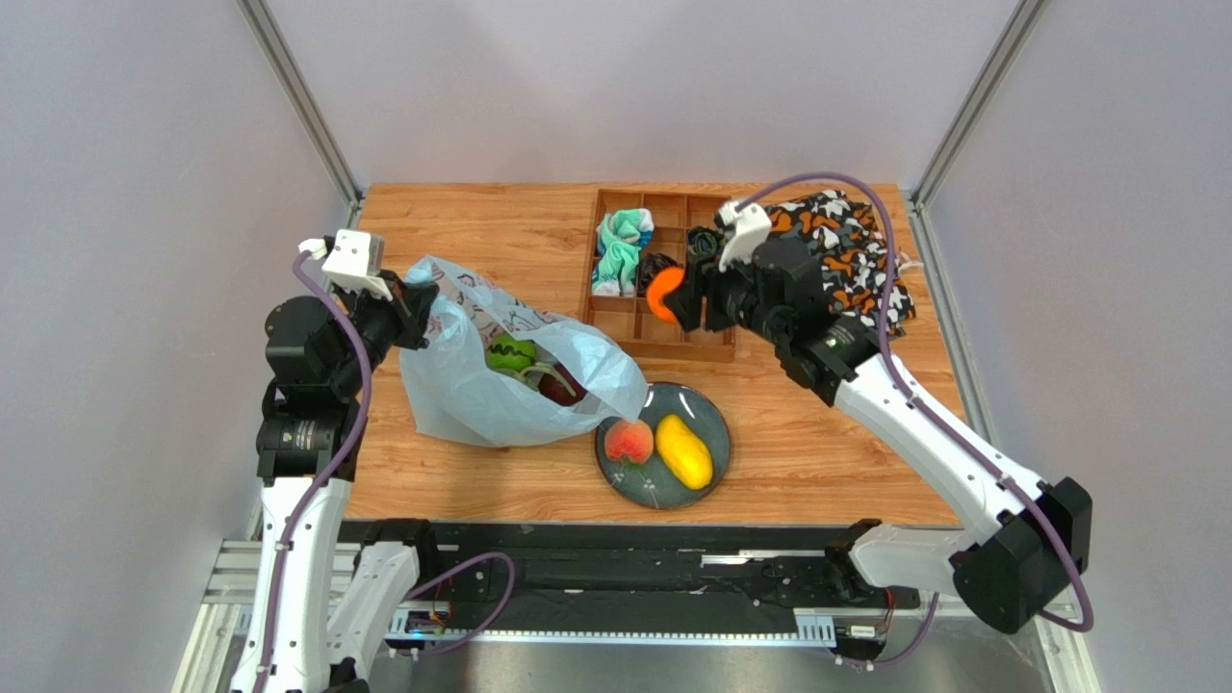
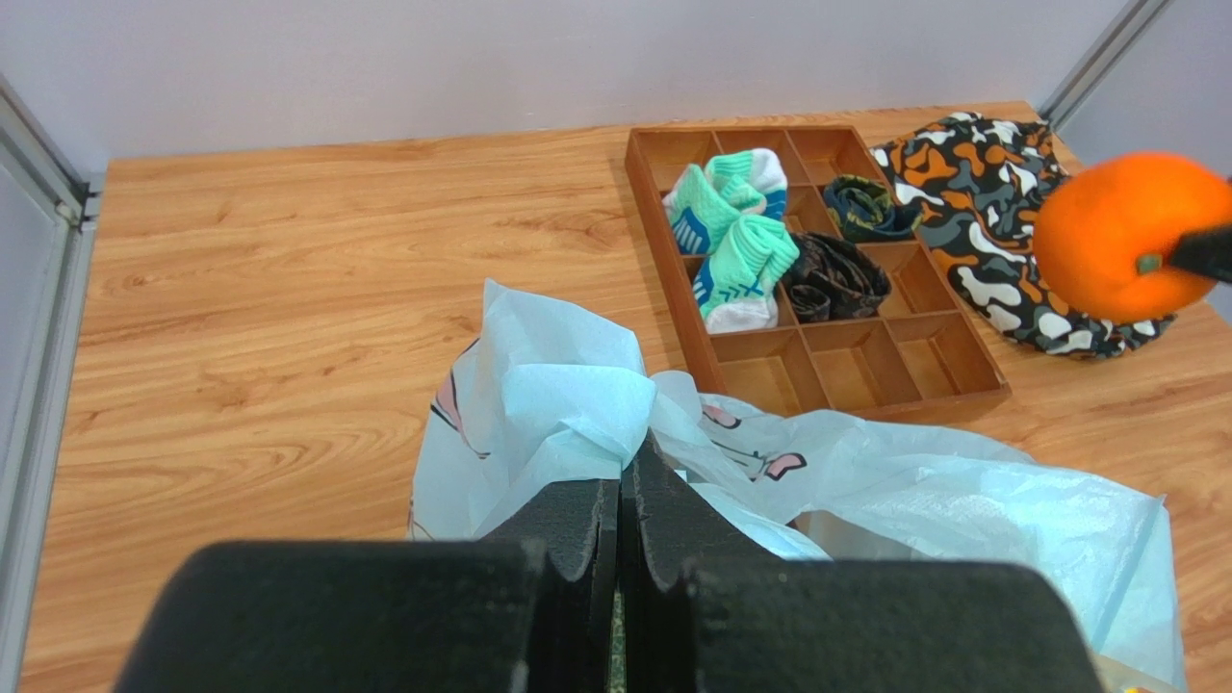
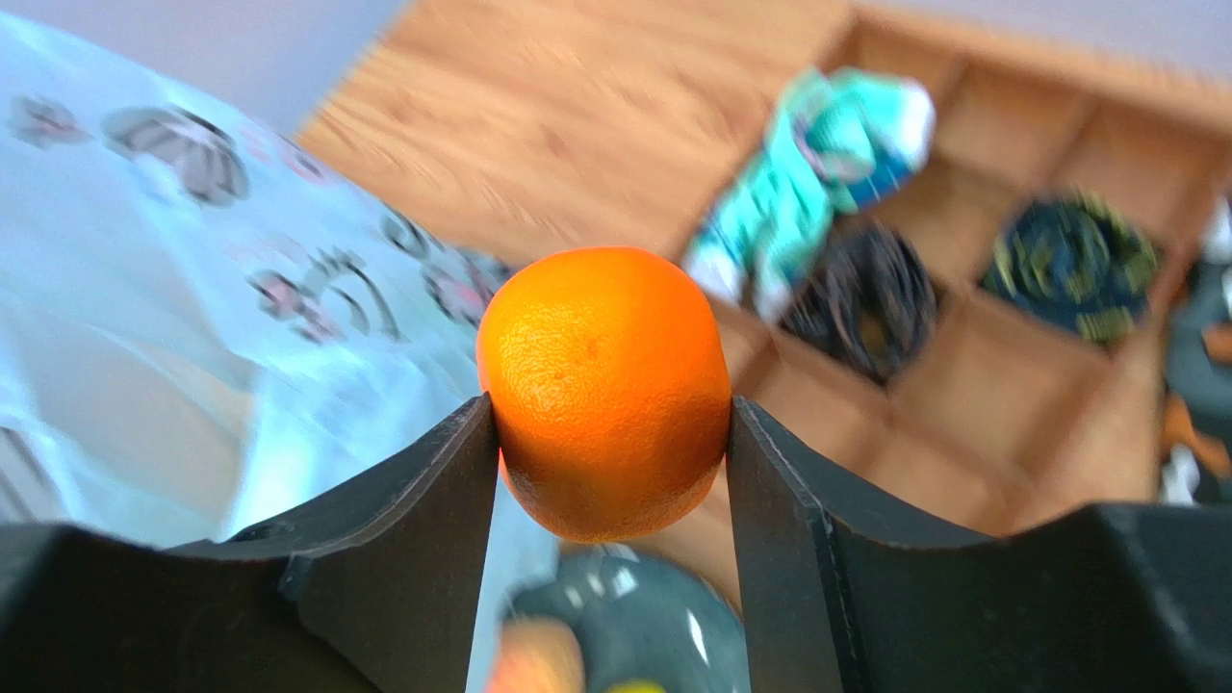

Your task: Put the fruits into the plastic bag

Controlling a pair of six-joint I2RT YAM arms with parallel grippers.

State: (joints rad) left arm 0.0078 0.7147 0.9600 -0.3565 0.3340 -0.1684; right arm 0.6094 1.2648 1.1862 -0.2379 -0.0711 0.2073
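The pale blue plastic bag [image 1: 499,383] lies left of centre with its mouth toward the right. A green fruit [image 1: 509,355] and a dark red fruit [image 1: 560,384] show inside it. My left gripper [image 1: 417,306] is shut on the bag's upper left edge [image 2: 579,412] and holds it up. My right gripper [image 1: 680,296] is shut on the orange [image 3: 605,390], held in the air over the tray's front, right of the bag; the orange also shows in the left wrist view [image 2: 1121,236]. A peach [image 1: 628,442] and a yellow mango [image 1: 684,451] lie on the grey plate [image 1: 716,419]. The melon is in the bag.
A wooden compartment tray [image 1: 615,315] at the back holds rolled socks [image 1: 623,249]. A patterned orange, black and white cloth [image 1: 853,253] lies to its right. The metal frame posts stand at both back corners.
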